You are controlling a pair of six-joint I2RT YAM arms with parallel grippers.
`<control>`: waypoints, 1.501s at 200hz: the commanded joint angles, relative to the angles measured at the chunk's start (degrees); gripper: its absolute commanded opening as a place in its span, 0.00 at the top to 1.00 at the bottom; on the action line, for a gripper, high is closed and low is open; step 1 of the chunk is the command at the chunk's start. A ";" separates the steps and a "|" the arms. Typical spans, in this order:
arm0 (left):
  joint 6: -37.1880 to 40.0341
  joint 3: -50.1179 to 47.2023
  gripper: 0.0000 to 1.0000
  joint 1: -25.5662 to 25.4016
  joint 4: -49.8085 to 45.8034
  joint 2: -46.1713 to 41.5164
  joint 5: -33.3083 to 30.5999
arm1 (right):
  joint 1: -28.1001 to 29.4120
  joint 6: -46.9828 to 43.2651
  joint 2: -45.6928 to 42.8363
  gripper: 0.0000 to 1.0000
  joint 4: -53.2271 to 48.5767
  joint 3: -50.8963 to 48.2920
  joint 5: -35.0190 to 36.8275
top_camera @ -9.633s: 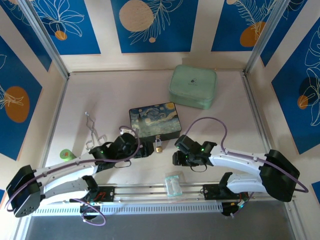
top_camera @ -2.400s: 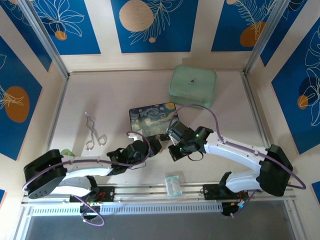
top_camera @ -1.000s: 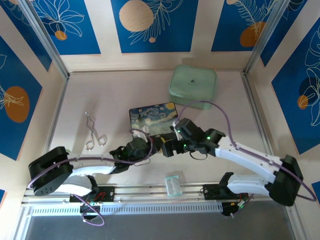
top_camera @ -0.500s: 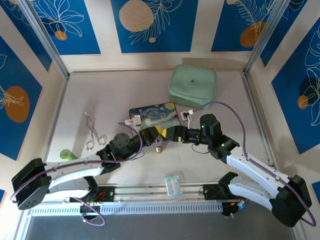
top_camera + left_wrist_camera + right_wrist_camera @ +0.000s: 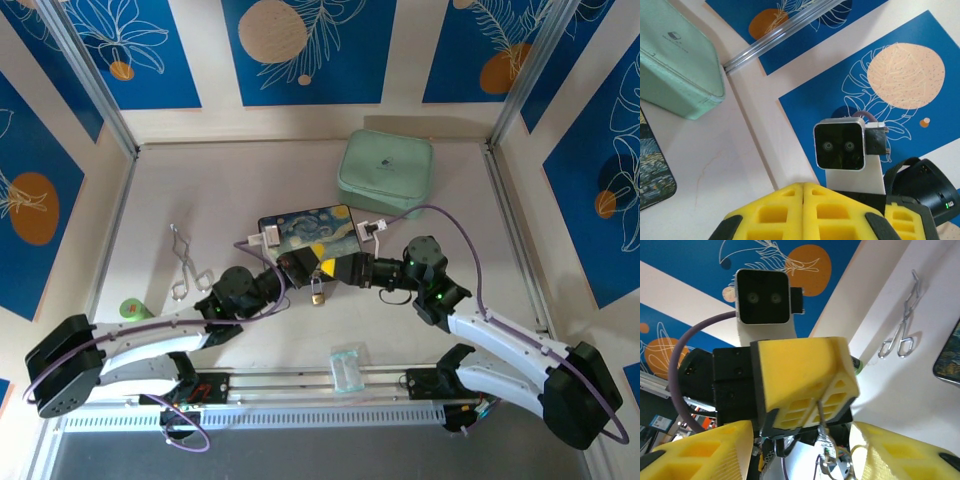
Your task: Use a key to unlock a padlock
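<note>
Left claw (image 5: 305, 268) is clamped tight. Its yellow fingers (image 5: 775, 215) are pressed together with no gap, and a thin silvery key (image 5: 820, 416) pokes out of the seam between them. The right claw (image 5: 336, 268) meets it nose to nose, spread wide. Its fingers (image 5: 700, 452) stand off on either side of the left claw's tips and grip nothing.

The padlock (image 5: 316, 293) sits on the table (image 5: 200, 200), just on the near side of the two claws and right between them, brass body towards the arm bases. I cannot tell whether the key tip reaches it.

Just beyond both claws is the painted box (image 5: 300, 228), its near edge tucked under them in the top view. The mint case (image 5: 386, 172) lies well beyond the right claw, off towards the far wall. The tongs (image 5: 185, 265) rest out to the left of the left claw, well apart from it.
</note>
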 commanded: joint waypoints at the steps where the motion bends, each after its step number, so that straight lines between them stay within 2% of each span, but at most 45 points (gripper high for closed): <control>1: -0.99 0.19 1.00 0.43 5.20 0.26 -0.96 | 0.61 1.43 0.78 0.48 5.02 -0.69 0.87; 25: -1.30 -0.15 1.00 0.45 5.94 0.11 -2.26 | 0.49 3.71 2.41 0.54 9.15 -2.17 1.32; 59: -1.26 0.11 1.00 0.45 5.63 0.00 -2.10 | 0.48 3.92 2.16 0.61 9.68 -3.23 2.95; 90: -1.08 0.50 1.00 0.45 4.78 0.16 -2.05 | -0.04 4.92 2.06 0.74 11.80 -3.84 3.03; 141: -1.61 0.03 1.00 0.37 6.43 1.06 -2.14 | -0.12 4.88 2.04 0.80 11.27 -3.98 2.60; 159: -1.43 -0.16 1.00 0.37 6.84 1.05 -2.19 | -0.30 4.88 2.15 0.91 11.10 -3.94 2.51; 167: -1.43 -0.33 1.00 0.40 6.77 1.06 -2.30 | -0.37 4.92 2.15 0.93 11.12 -4.01 2.54; 196: -1.47 -0.68 1.00 0.37 6.64 0.97 -2.74 | -0.57 4.80 2.15 0.94 10.44 -4.19 2.68; 211: -1.39 -0.60 1.00 0.41 5.69 0.97 -3.01 | -0.66 4.66 2.11 0.99 10.10 -4.36 2.85; 268: -1.08 0.17 1.00 0.40 3.77 2.18 -3.89 | -2.92 4.98 3.64 1.00 9.97 -4.31 1.89; 300: -1.74 -0.10 0.87 0.41 4.82 3.47 -4.32 | -3.83 5.06 3.82 1.00 9.74 -4.54 1.93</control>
